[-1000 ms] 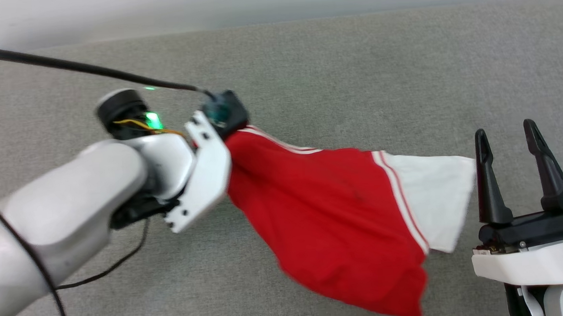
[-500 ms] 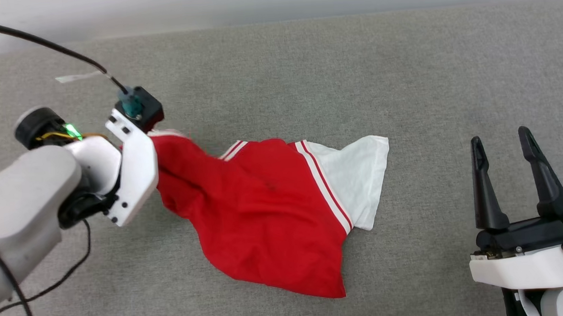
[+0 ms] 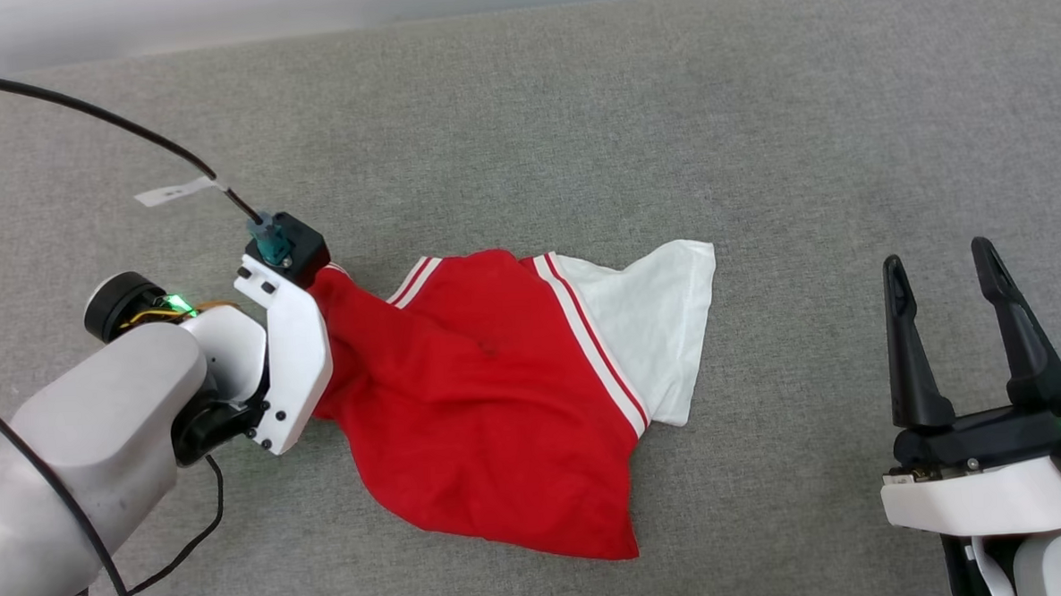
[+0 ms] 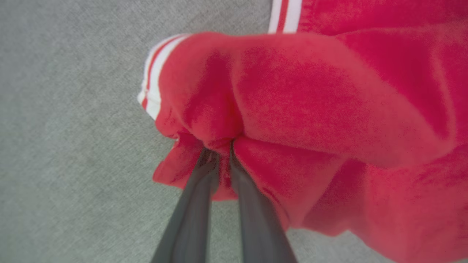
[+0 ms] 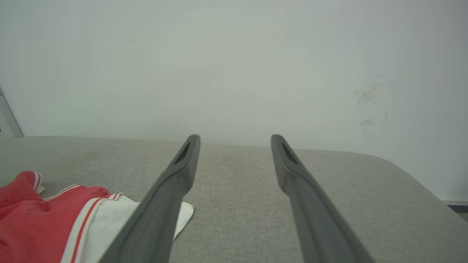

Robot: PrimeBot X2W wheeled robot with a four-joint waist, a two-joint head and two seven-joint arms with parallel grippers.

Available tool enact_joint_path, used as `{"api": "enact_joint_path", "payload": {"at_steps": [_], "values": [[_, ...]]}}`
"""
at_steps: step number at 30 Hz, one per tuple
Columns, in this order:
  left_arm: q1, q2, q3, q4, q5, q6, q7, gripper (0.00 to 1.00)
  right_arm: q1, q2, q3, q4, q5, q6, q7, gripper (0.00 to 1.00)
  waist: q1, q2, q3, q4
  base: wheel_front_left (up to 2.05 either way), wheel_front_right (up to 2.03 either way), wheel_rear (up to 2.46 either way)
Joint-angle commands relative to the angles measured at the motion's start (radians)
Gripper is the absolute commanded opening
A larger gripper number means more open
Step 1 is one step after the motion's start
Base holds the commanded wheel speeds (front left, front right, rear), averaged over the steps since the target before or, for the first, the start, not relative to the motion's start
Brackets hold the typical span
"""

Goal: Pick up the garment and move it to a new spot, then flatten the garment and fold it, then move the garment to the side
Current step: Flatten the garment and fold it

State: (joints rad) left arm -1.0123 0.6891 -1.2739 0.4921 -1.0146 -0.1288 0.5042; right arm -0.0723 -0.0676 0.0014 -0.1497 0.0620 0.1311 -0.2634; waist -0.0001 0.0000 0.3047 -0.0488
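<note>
Garment (image 3: 490, 398) spreads rightward from my left hand (image 4: 221, 148), clenched on its red bunch; long axis points toward my right hand (image 3: 938, 258), splayed empty, well apart.

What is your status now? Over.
Left tool shut on garment. Right tool open, apart from it. Garment crumpled on grey cushion. Nothing blocks it.

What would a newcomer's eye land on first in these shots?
The bright red T-shirt with its white sleeve, lying rumpled in the middle of the grey padded surface. Next, the left gripper, shut on a bunch of red cloth at the shirt's left edge. The right gripper stands open and empty at lower right, apart from the shirt.
</note>
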Motion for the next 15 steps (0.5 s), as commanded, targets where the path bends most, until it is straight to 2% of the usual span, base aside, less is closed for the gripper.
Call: {"api": "enact_joint_path", "payload": {"at_steps": [1, 8, 15], "values": [[0.014, -0.016, -0.011, 0.005, 0.015, 0.000, -0.018, 1.00, 0.002, 0.002, -0.004, 0.005, 0.000, -0.001, -0.002, 1.00, 0.0001, 0.0000, -0.008, 0.006, 0.00, 0.00, 0.00], [-0.091, 0.023, -0.003, -0.036, 0.030, 0.000, -0.072, 1.00, 0.015, 0.009, -0.014, 0.009, 0.003, -0.001, -0.002, 1.00, 0.0001, 0.0000, -0.048, 0.029, 0.00, 0.00, 0.00], [-0.223, 0.029, -0.003, -0.113, 0.057, 0.000, -0.042, 1.00, 0.012, 0.015, -0.006, 0.007, 0.006, -0.001, -0.002, 1.00, 0.0001, 0.0000, -0.059, 0.029, 0.00, 0.00, 0.00]]}}
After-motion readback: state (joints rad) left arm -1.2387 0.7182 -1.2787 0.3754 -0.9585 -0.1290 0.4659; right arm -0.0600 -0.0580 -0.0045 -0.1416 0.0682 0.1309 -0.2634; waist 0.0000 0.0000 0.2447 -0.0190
